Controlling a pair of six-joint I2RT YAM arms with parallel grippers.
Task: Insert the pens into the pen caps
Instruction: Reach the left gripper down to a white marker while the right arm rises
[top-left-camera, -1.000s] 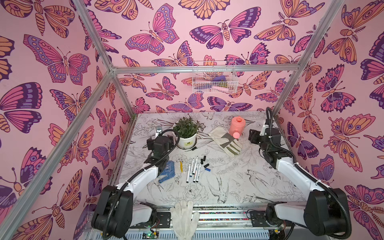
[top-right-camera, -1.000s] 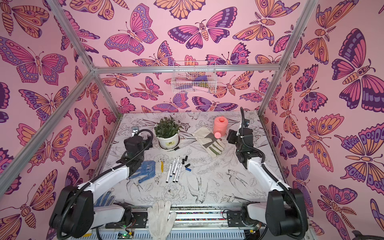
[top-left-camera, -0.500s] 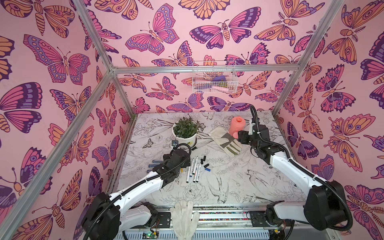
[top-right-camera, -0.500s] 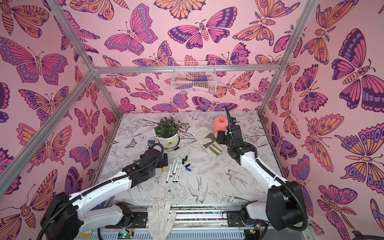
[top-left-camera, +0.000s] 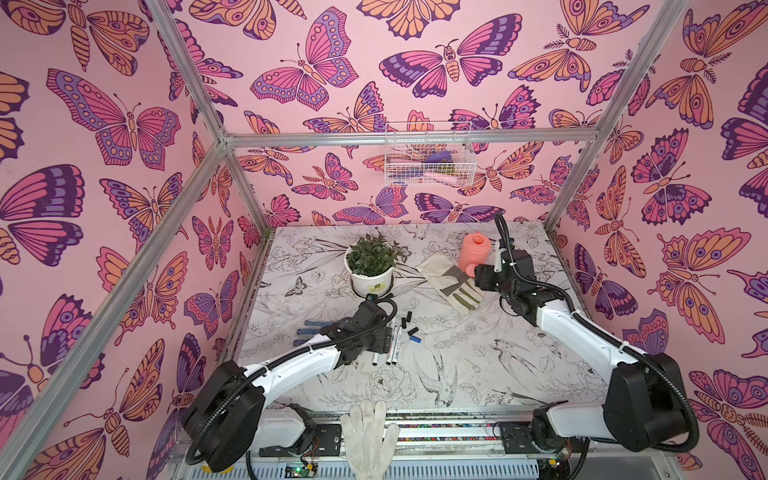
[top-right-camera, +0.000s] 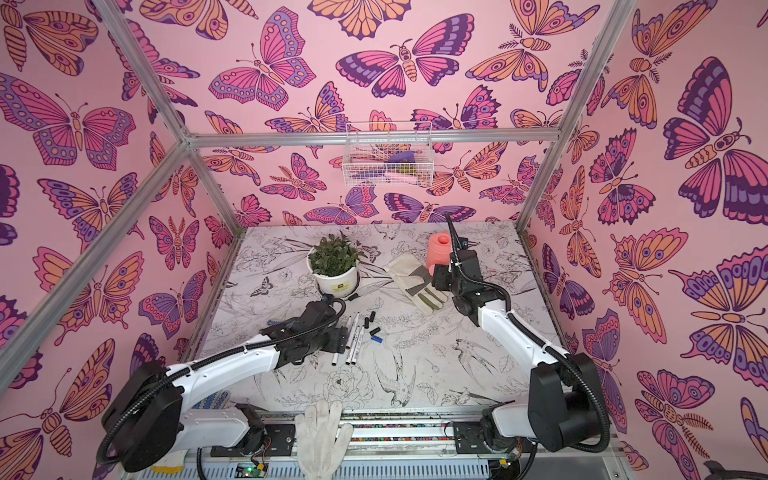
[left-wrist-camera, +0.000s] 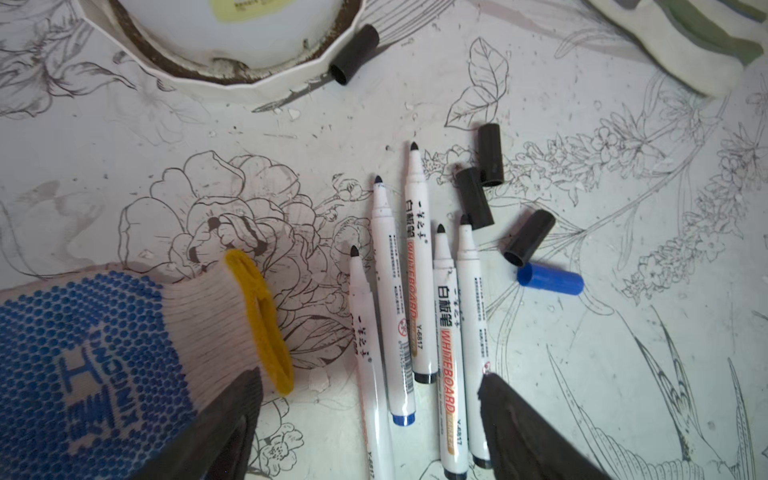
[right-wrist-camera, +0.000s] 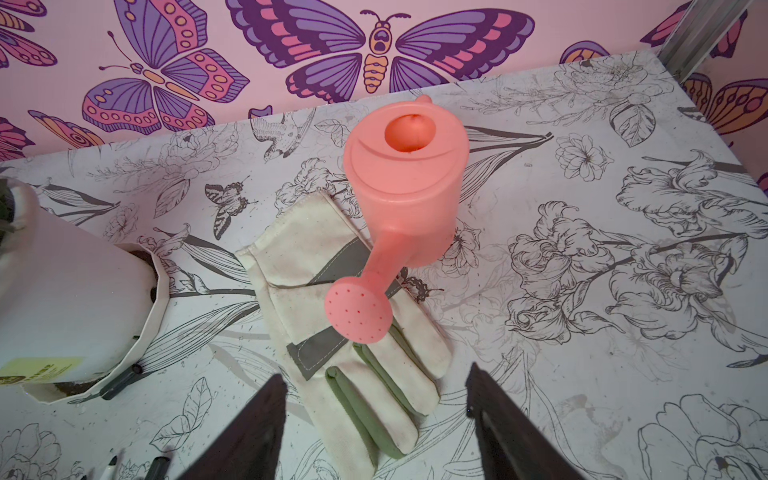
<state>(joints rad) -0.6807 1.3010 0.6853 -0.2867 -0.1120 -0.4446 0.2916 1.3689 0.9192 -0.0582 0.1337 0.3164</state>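
Note:
Several white pens (left-wrist-camera: 417, 266) lie side by side on the printed table, tips bare, and show in both top views (top-left-camera: 392, 345) (top-right-camera: 353, 338). Three black pen caps (left-wrist-camera: 473, 197) and a blue cap (left-wrist-camera: 549, 279) lie loose just past the tips. Another black cap (left-wrist-camera: 354, 54) rests against the pot's saucer. My left gripper (left-wrist-camera: 368, 376) is open and low over the pens' rear ends, one finger (left-wrist-camera: 511, 419) overlapping the outermost pen; it holds nothing. My right gripper (right-wrist-camera: 374, 374) is open and empty above the fingers of a cream glove (right-wrist-camera: 332, 291).
A potted plant (top-left-camera: 370, 266) stands behind the pens. A pink watering can (top-left-camera: 473, 251) stands beside the cream glove (top-left-camera: 451, 282), its spout over it. A blue-dotted glove (left-wrist-camera: 104, 353) lies beside my left gripper (top-left-camera: 382, 338). A white glove (top-left-camera: 368, 432) hangs over the front edge. A wire basket (top-left-camera: 428, 160) hangs on the back wall.
My left arm has swung from the left edge to the middle and come down over the pens, its jaws narrowing somewhat. My right arm has moved left, over the cream glove.

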